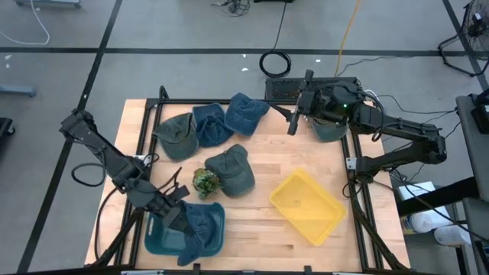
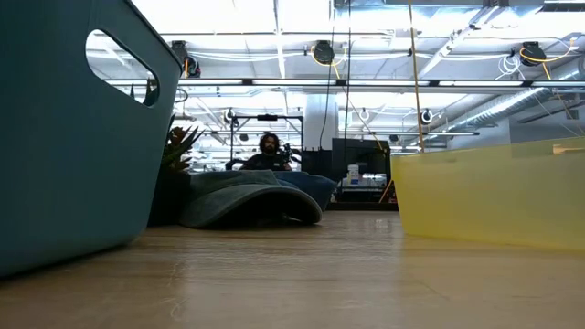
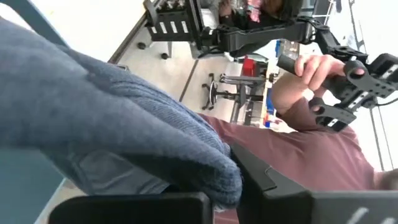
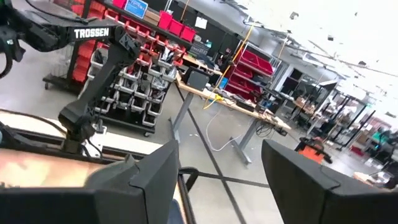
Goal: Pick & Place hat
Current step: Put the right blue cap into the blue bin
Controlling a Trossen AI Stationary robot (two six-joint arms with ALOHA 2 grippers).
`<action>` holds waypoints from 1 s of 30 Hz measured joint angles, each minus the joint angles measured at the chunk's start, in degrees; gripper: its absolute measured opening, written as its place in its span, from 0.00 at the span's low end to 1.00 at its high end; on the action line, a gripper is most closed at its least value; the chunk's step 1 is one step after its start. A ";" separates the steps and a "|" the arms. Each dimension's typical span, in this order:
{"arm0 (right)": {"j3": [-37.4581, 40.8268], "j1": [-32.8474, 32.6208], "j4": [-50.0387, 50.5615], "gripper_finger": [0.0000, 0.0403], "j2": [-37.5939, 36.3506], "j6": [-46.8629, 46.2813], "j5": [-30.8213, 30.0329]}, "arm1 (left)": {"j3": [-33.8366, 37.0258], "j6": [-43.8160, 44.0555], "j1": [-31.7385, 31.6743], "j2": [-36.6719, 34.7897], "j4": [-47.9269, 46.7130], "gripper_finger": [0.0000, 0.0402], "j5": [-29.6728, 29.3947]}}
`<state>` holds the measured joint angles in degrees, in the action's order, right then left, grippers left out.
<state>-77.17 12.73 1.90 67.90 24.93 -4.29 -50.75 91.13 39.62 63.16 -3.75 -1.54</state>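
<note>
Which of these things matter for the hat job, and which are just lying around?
In the job: blue hat held by the left gripper, teal bin, five hats waiting on the table.

Lying about: yellow tray, small plant, right gripper, raised and empty.

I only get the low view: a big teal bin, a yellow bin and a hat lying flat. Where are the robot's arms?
Observer: The left tool is down at the teal bin, shut on a blue hat.
Operator: Is that hat inside the bin yet?
Observer: Only partly. It lies across the bin's top, and the tool is gripping it.
Operator: And the other arm?
Observer: The right tool hangs open and empty at the table's far edge, toward the right, well away from the yellow bin.
</note>
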 joint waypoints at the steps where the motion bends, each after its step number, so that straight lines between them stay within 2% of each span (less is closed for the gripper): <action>1: 0.00 0.05 -0.07 0.54 -0.02 0.54 0.00 | 0.36 0.39 0.01 0.00 -0.07 0.06 0.00; 8: 0.00 0.41 0.03 0.54 0.00 -0.49 0.06 | 4.02 2.08 0.59 0.00 0.55 0.06 0.40; 15: 0.00 0.39 1.33 0.54 0.00 -1.81 0.11 | 12.96 4.79 1.77 0.00 11.38 0.06 0.47; 22: 0.00 0.39 2.96 0.54 0.00 -1.95 0.09 | 19.81 6.50 2.14 0.00 15.99 0.06 1.81; 30: 0.00 0.39 3.16 0.54 0.02 -1.95 0.11 | 25.30 9.28 2.16 -1.64 14.99 0.06 2.83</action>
<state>-77.17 13.13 5.06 67.92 22.98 -4.19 -25.45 100.40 41.78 61.52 11.24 1.29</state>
